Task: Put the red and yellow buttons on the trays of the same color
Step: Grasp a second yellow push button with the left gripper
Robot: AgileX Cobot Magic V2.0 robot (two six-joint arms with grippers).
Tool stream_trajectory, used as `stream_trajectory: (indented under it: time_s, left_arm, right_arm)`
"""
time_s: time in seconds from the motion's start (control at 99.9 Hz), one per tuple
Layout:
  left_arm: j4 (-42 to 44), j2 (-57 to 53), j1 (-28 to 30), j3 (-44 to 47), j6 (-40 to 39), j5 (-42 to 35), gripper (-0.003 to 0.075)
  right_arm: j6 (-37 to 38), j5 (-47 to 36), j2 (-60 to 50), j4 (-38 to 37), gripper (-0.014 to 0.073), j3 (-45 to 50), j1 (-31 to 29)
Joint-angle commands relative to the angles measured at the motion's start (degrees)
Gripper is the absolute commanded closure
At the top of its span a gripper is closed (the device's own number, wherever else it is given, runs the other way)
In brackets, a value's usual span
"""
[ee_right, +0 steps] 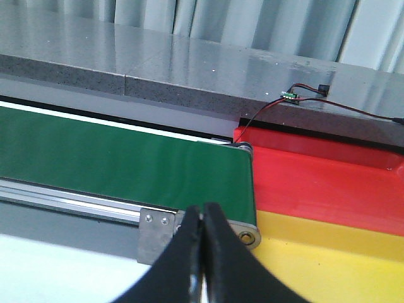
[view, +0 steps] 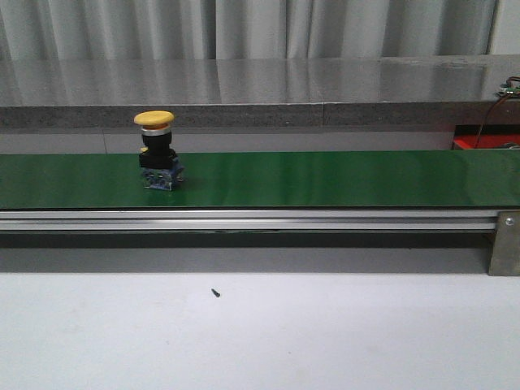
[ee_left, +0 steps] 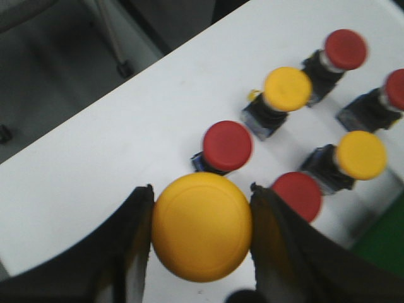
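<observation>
left hand pinches a yellow button; right hand is pressed together, holding nothing.

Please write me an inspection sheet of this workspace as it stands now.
Surface: green conveyor belt beyond a white table.
Job's things: one yellow button upright on the belt; red tray and yellow tray at the belt's end; six spare buttons on white.
Clutter: small dark speck.
Grippers: left gripper shut on a yellow-capped button; right gripper shut, empty.
Cables: red wire on the grey ledge.
Surroundings: curtain.
</observation>
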Motion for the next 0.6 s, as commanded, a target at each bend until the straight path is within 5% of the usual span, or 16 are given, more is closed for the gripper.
stream_trajectory:
  time_s: [0.0,0.59]
  left_arm:
    - [-0.31,-4.81,-3.83,-1.61,0.48,-2.47,0.0627]
    - [0.18,3.68,-23.88,-10.91,3.19,0.56,0.0625]
  right_arm:
    - [0.07,-4.41,-0.81,-0.36,0.0678,-1.03,0.09]
    - [0.07,-4.41,-0.81,-0.36,0.0678,-1.03,0.09]
